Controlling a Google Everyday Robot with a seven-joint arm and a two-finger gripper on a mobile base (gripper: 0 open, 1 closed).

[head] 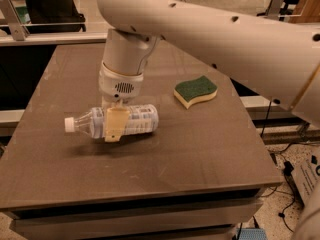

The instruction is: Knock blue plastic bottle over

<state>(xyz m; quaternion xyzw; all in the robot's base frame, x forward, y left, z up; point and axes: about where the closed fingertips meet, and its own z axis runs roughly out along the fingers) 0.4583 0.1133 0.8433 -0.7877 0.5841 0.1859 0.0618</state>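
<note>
The blue plastic bottle [139,119] is a clear ribbed bottle with a white cap pointing left. It lies on its side across the brown table [200,154], left of the middle, at or just above the surface. My gripper [116,125] comes down from the big white arm and is shut on the bottle's middle. One tan finger [115,124] crosses the bottle's near side; the other finger is hidden behind it.
A green sponge [196,90] with a yellow underside lies on the table to the right of the bottle. The white arm [215,34] spans the upper right of the view. The table's front edge is near the bottom, and cables lie on the floor at the right.
</note>
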